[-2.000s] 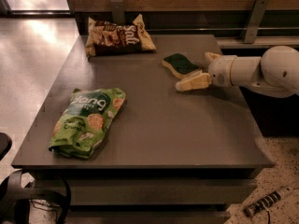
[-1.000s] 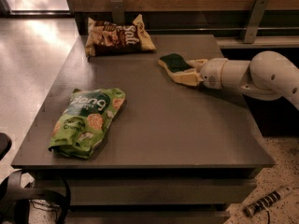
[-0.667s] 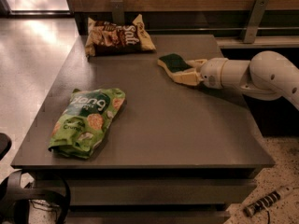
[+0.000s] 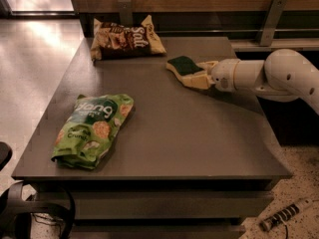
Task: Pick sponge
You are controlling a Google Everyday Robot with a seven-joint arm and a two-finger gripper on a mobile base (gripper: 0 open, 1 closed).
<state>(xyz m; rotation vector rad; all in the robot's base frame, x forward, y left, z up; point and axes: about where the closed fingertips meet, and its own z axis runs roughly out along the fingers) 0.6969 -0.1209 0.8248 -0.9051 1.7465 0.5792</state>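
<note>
The sponge [image 4: 182, 63] lies flat on the grey table [image 4: 189, 133], right of centre in the upper part of the frame, green scouring side up. My gripper [image 4: 195, 72] reaches in from the right at table height, its jaws closed with the sponge's right end between them. My white arm [image 4: 279, 73] runs off the right edge. A brown snack bag [image 4: 124, 38] sits at upper centre and a green snack bag [image 4: 92, 128] at lower left
</note>
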